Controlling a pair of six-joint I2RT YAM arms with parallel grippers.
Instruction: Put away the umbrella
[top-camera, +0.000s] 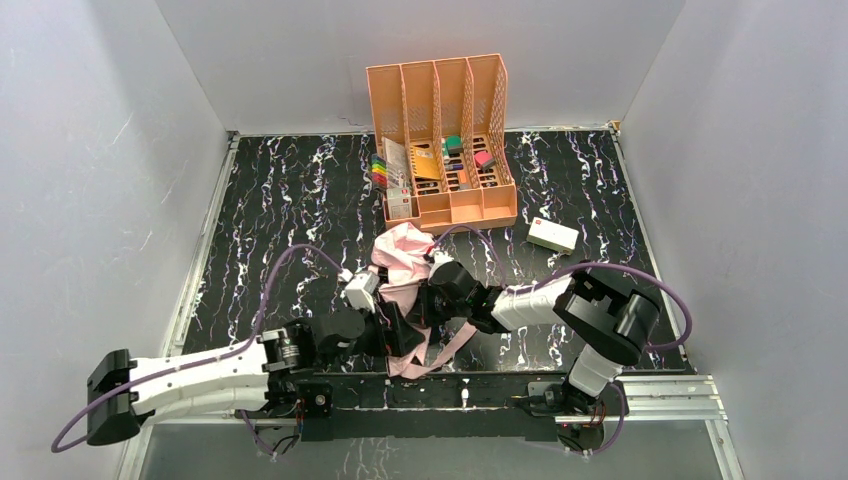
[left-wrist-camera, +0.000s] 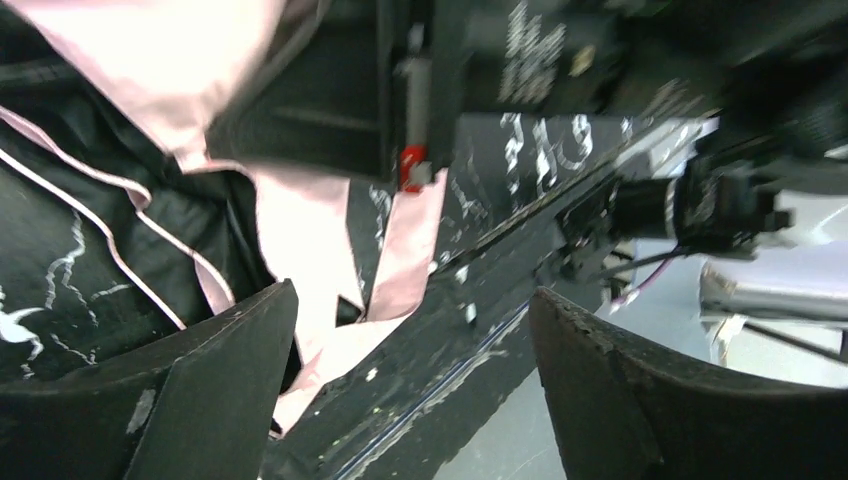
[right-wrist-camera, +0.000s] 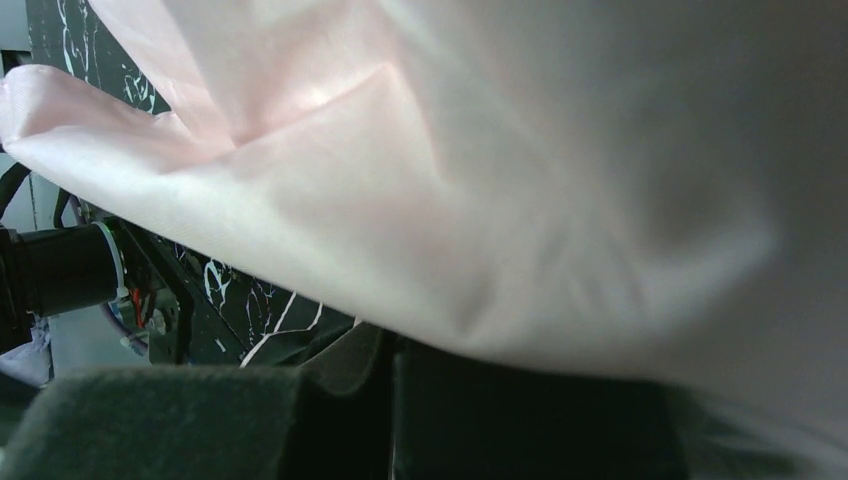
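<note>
The umbrella (top-camera: 402, 256) lies crumpled at the table's near middle, pale pink fabric up and black folds below, its pink strap (top-camera: 452, 346) trailing toward the front edge. My left gripper (top-camera: 388, 330) stands open at the umbrella's near left side. In the left wrist view my left gripper (left-wrist-camera: 412, 292) holds nothing between its fingers, and pink and black fabric (left-wrist-camera: 300, 235) lies just beyond its left finger. My right gripper (top-camera: 424, 296) reaches in from the right. In the right wrist view its fingers (right-wrist-camera: 390, 355) sit close together under draped pink fabric (right-wrist-camera: 450, 180), with an edge of the cloth pinched between them.
An orange desk organiser (top-camera: 440, 140) holding small coloured items stands at the back middle. A white box (top-camera: 552, 235) lies right of it. The metal front rail (top-camera: 470, 385) runs under the arm bases. Grey walls close in the table on three sides.
</note>
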